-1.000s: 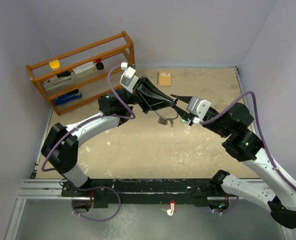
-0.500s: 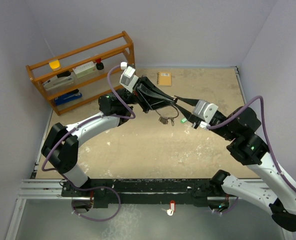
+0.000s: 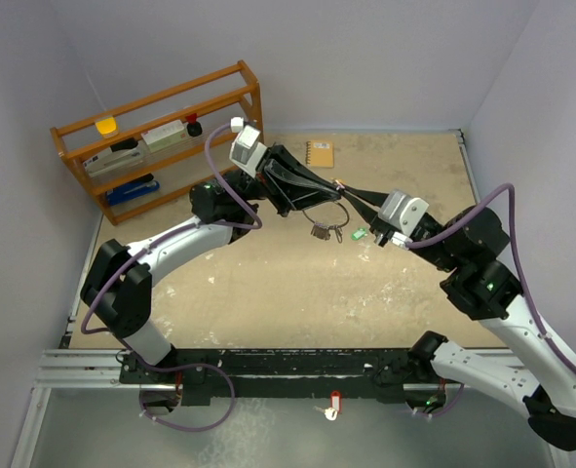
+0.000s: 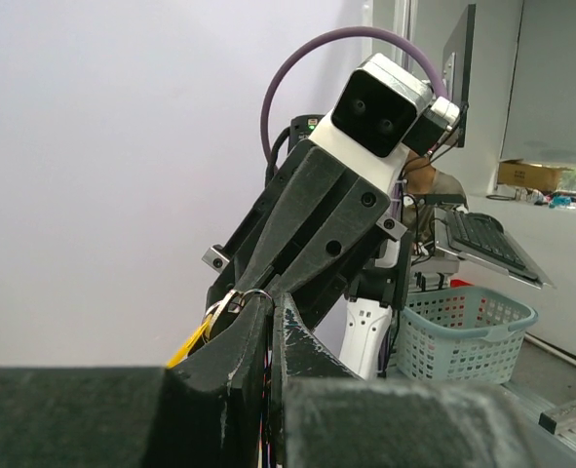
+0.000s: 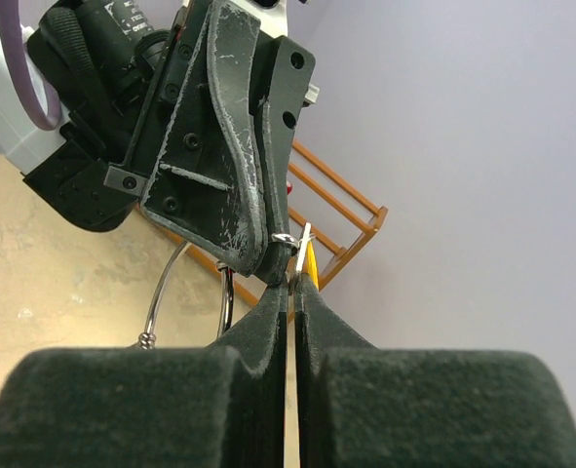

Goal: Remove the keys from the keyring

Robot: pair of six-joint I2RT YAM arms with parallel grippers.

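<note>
Moved since a second ago: the right end effector point(image 3: 348, 191) has shifted only slightly at the left one's tips, and its jaws, then apart, are now together; the left arm has hardly shifted.

Top view, meeting point: the left end effector point(image 3: 333, 187) and the right one meet tip to tip above the middle of the counter point(image 3: 268, 292).
Top view, keyring: the keyring point(image 3: 325, 213) hangs in the air as a wire loop from where the tips meet.
Top view, keys: the keys point(image 3: 323, 232) dangle in a small cluster at the bottom of the loop, clear of the counter.
Top view, surroundings: a wooden rack point(image 3: 161, 107) stands at the far left and a tan notebook point(image 3: 319, 153) lies at the far edge.

Left wrist view, left end effector point(image 4: 271, 305): jaws pressed together, with a small ring of the keyring point(image 4: 249, 295) at their tip.
Left wrist view, right end effector point(image 4: 252, 290): points down and to the left, its tips at the same ring.
Left wrist view, yellow piece point(image 4: 196, 339): sticks out low and left of the ring; what it is cannot be told.

Right wrist view, right end effector point(image 5: 292, 283): jaws together with only a hairline between them; what they pinch cannot be told.
Right wrist view, left end effector point(image 5: 271, 259): clamped on the keyring point(image 5: 284, 238), whose wire loops hang below its fingers.
Right wrist view, yellow piece point(image 5: 308, 261): sits just beside the ring at the tips.
</note>
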